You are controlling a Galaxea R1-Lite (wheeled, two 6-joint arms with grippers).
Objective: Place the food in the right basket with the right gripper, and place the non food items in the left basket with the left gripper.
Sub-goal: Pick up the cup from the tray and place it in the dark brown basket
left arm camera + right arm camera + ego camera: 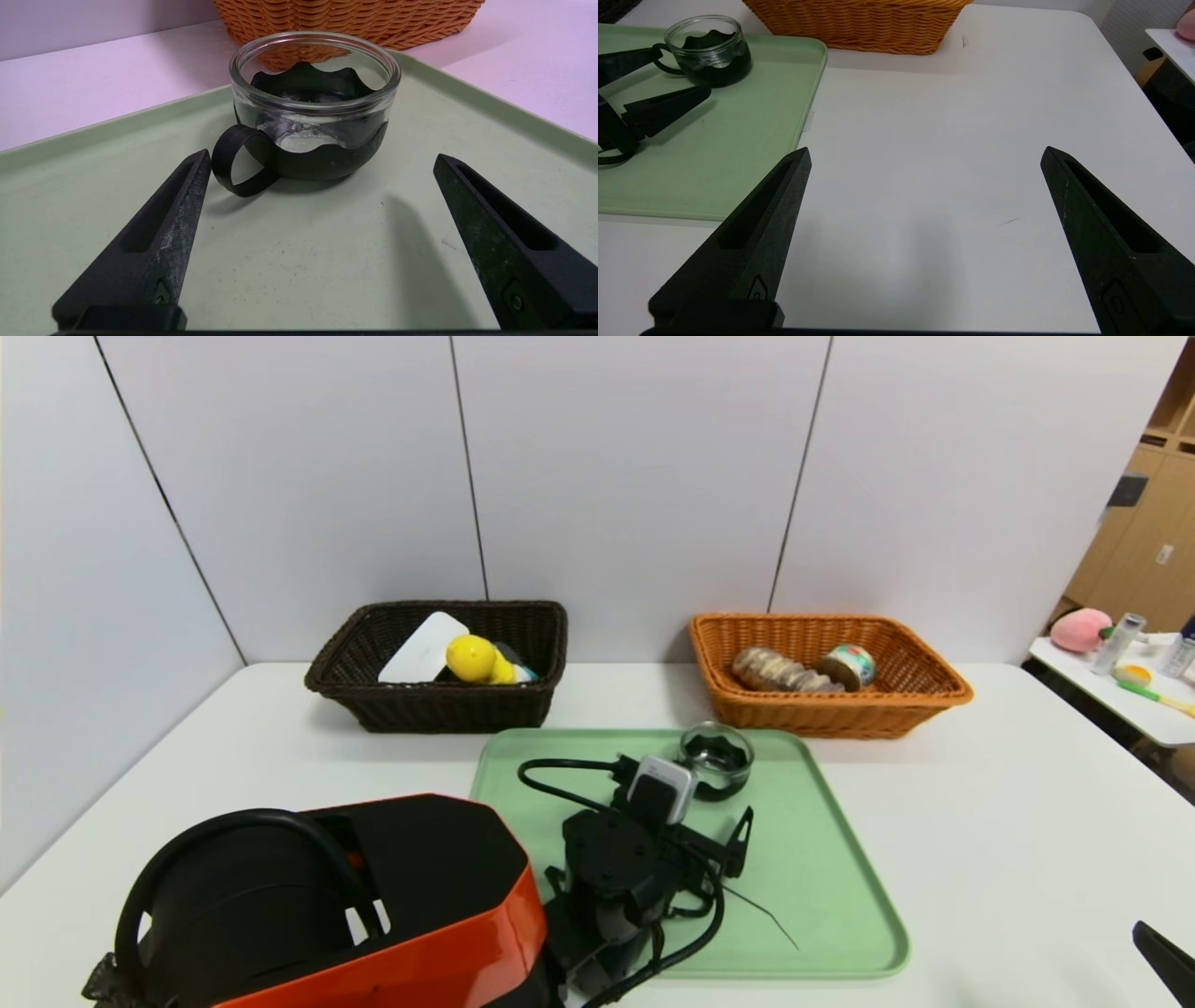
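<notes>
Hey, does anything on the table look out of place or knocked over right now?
Nothing stands out. The glass cup sits upright on the green tray, unspilled, with the open left hand just short of it. The bread roll and tin lie in the orange basket.

The tray [822, 887] sits at table centre; the cup [716, 758] stands on it toward twelve o'clock. Beyond lie two baskets – the left basket [439, 705] at eleven o'clock, the right basket [831, 709] at one o'clock.
</notes>
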